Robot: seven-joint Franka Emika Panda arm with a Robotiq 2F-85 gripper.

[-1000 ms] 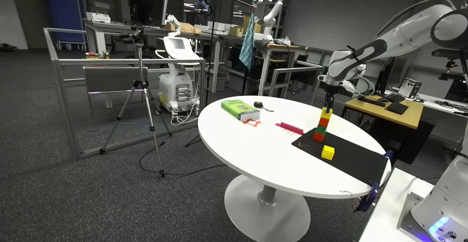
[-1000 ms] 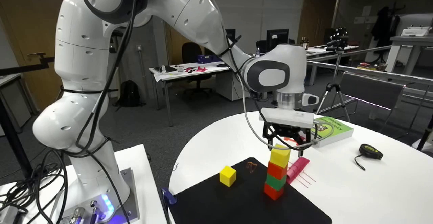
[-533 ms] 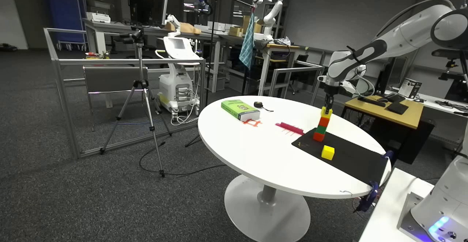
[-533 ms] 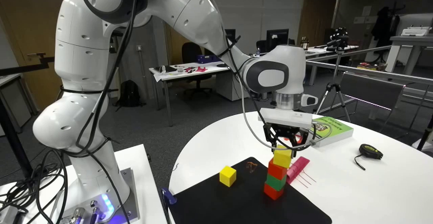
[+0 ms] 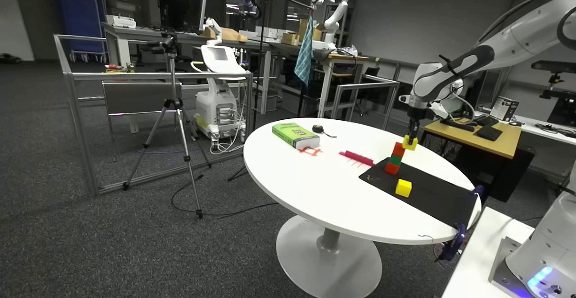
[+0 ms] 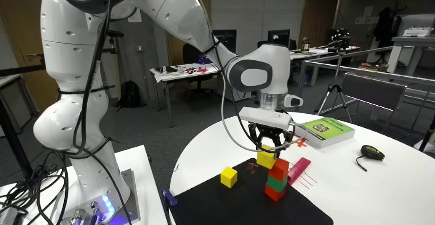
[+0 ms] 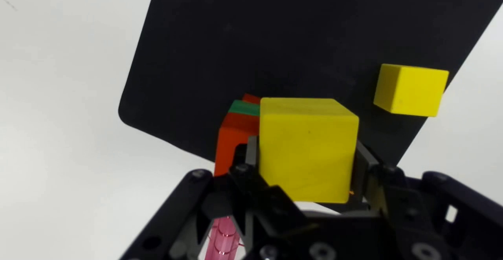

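Observation:
My gripper (image 7: 309,154) is shut on a yellow cube (image 7: 308,156), one pad on each side of it. In both exterior views this held cube (image 6: 265,159) hangs beside the top of a short stack, shifted off it toward the robot base. The stack has an orange-red block (image 6: 279,169) on top, a green block (image 6: 276,183) in the middle and a red block (image 6: 274,193) at the bottom. Whether the held cube touches the top block I cannot tell. A second yellow cube (image 6: 228,177) rests alone on the black mat (image 6: 244,204).
A pink ridged piece (image 6: 299,170) lies just beyond the mat on the round white table (image 5: 288,185). Farther off are a green book (image 6: 326,131), a tape measure (image 6: 372,152) and red tape marks (image 5: 310,151). Blue clamps (image 5: 454,242) grip the table's edge.
The jaws have closed on the yellow cube that stood on top of the stack. Arm and cube have moved sideways off it, toward the robot base. The three lower blocks have stayed put.

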